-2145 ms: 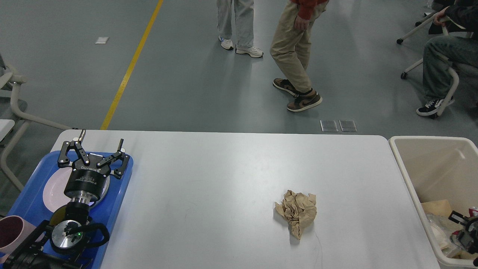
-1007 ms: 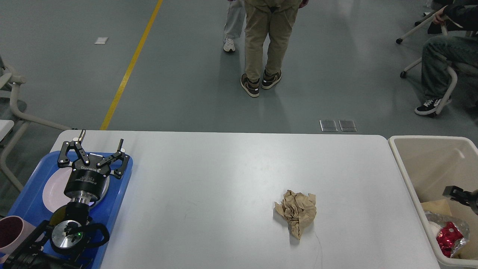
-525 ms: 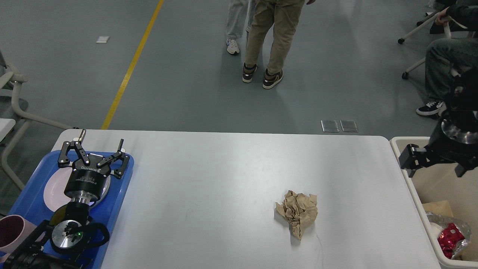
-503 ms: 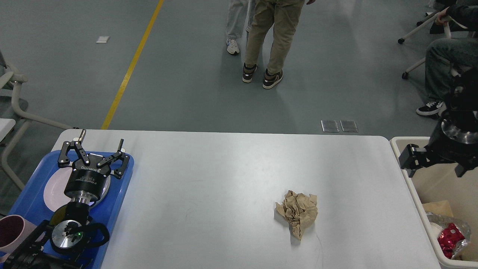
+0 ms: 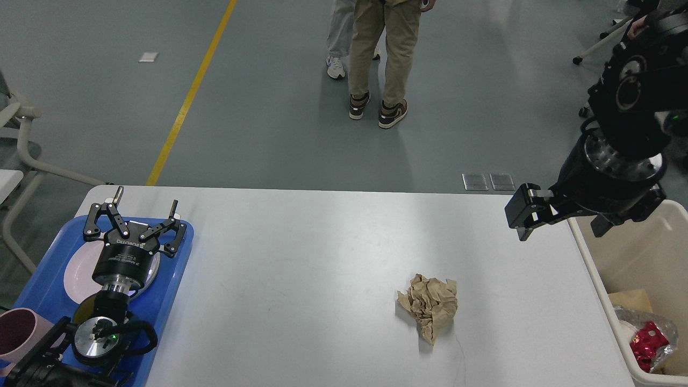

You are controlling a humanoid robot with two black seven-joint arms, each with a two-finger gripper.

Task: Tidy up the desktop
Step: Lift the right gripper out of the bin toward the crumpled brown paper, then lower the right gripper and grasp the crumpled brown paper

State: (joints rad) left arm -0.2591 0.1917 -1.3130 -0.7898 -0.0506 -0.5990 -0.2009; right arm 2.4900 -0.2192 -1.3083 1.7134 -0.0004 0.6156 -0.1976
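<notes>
Left claw [image 5: 141,215] spread wide above blue tray [image 5: 40,287]; right claw [image 5: 561,219] over desktop [image 5: 322,269] corner, grip unclear.

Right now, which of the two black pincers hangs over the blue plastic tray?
The left pincer, open above the blue plastic tray; the right pincer hangs near the cream plastic bin.

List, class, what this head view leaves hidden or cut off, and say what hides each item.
- Right gripper: seen from behind its dark wrist; whether it is open is unclear.
- Cream bin: cut by the right edge; contents only partly shown.
- Pink plate on the blue tray: largely covered by the left gripper.
- Pink cup: cut by the left edge.
- Standing people: legs only, top edge.
</notes>
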